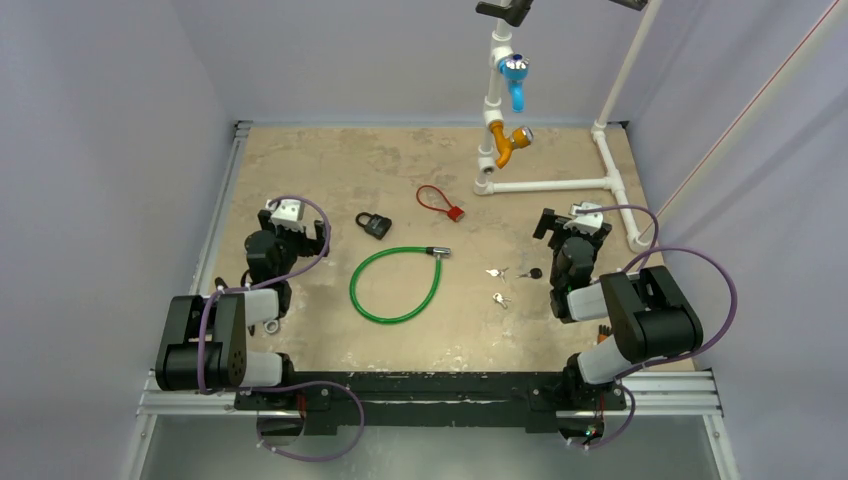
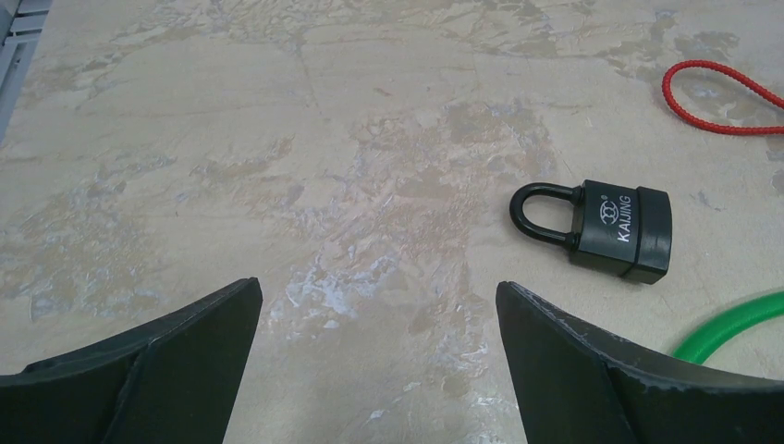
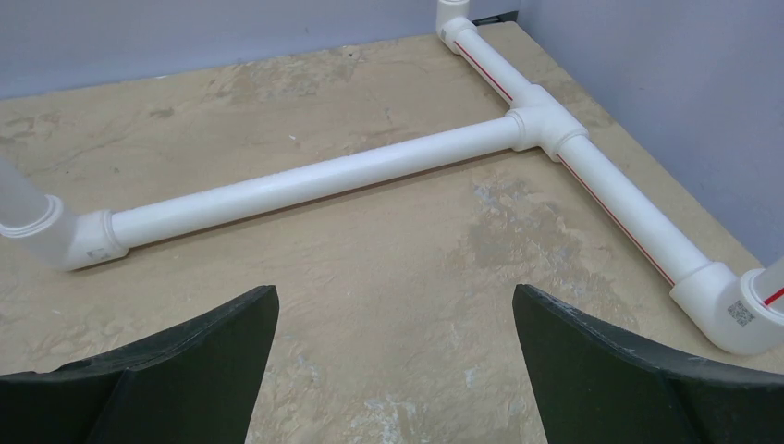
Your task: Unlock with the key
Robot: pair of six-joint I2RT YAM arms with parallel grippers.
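A black padlock (image 1: 373,225) lies on its side on the tan table, shackle closed; it also shows in the left wrist view (image 2: 619,231). Two tiny all-silver keys lie right of centre, one (image 1: 496,272) farther back and one (image 1: 501,299) nearer. A black-headed key (image 1: 533,272) lies beside them. My left gripper (image 1: 297,218) is open and empty, left of the padlock, with bare table between its fingers (image 2: 379,296). My right gripper (image 1: 574,218) is open and empty (image 3: 396,301), behind and right of the keys, which its wrist view does not show.
A green cable loop (image 1: 395,285) lies mid-table, its edge showing in the left wrist view (image 2: 730,333). A red cable lock (image 1: 440,200) lies behind it. A white pipe frame (image 3: 314,180) with blue (image 1: 514,75) and orange (image 1: 508,140) taps stands back right.
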